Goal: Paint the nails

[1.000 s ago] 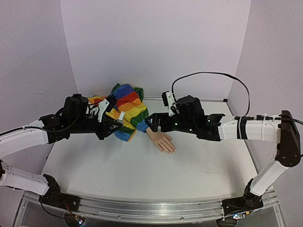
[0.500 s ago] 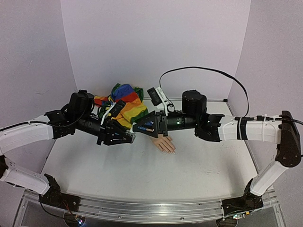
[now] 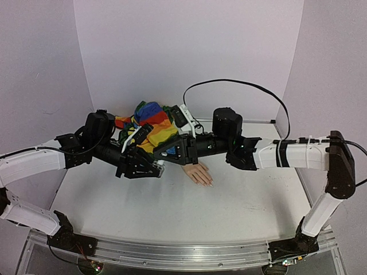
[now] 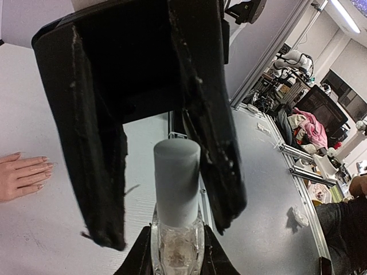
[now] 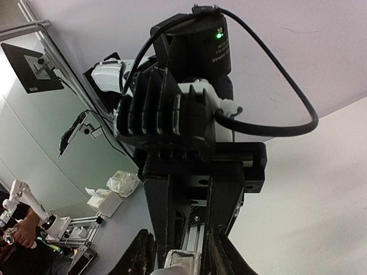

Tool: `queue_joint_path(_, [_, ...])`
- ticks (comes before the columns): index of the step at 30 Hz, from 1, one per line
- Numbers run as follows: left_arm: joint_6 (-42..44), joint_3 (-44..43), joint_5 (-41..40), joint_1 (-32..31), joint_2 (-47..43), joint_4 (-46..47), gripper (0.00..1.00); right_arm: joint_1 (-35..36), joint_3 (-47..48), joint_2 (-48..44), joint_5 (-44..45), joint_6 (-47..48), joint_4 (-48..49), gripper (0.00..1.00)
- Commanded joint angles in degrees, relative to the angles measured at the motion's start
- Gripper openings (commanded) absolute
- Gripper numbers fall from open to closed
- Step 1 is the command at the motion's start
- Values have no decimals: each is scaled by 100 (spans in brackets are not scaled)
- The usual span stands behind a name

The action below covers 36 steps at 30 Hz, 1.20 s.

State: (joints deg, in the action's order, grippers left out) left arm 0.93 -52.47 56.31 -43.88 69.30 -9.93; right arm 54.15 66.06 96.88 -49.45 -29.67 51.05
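A peach mannequin hand (image 3: 198, 172) lies palm down on the white table, its rainbow sleeve (image 3: 152, 122) bunched behind it. The pale nails (image 4: 45, 168) show at the left of the left wrist view. My left gripper (image 3: 150, 167) is shut on the glass body of a small clear bottle (image 4: 176, 247), held tilted above the table just left of the hand. The bottle's white cap (image 4: 176, 182) points at my right gripper (image 3: 167, 153). The right jaws straddle the cap (image 5: 183, 264), one finger against it and a strip of light beside the other, so they read as open.
Both arms meet over the middle of the table (image 3: 172, 212), in front of the sleeve. Pale walls close the back and both sides. A black cable (image 3: 241, 86) loops above the right wrist. The aluminium rail (image 3: 172, 255) runs along the near edge.
The right gripper has moved left onto the bottle's cap and its jaws have narrowed from wide open. The left gripper has swung the bottle forward and rightwards, staying shut on it.
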Motion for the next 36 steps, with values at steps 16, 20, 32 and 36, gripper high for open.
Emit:
queue_joint_path(16, [-150, 14, -3765, 37, -727, 369, 0, 228, 457, 399, 1285, -98, -32, 0])
queue_joint_path(20, [-116, 196, -6241, 37, -942, 336, 0, 252, 929, 806, 2539, -724, -575, 0])
queue_joint_path(32, [109, 257, -8236, 37, -1148, 218, 0, 1165, 3503, 2292, 5919, -1895, -2744, 0])
queue_joint_path(36, [149, 251, -7988, 33, -1137, 211, 0, 1204, 3717, 2302, 5944, -1765, -2775, 5])
